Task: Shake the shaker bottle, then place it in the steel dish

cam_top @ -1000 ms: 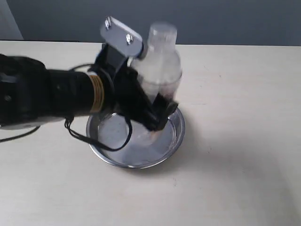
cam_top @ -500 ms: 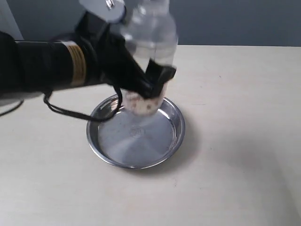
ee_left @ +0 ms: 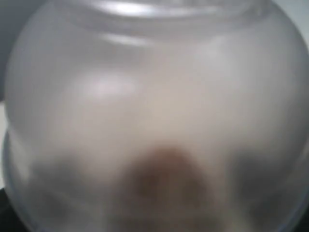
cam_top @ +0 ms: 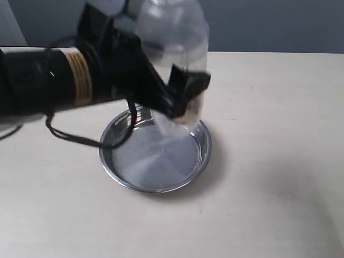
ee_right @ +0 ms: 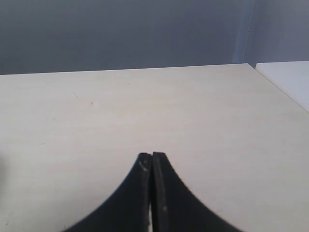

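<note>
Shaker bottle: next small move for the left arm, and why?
Probably a short downward stroke straight over the steel dish, fingers clamped. The shaker bottle is motion-blurred and held clear of the dish by the left gripper, so it looks mid-shake, not ready for release. The dish sits just below, so the stroke would end near the set-down spot.

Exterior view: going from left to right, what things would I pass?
The left arm → shaker bottle, gripped by the left pincer → bare table. The steel dish overlaps the bottle, so I skip it.
</note>
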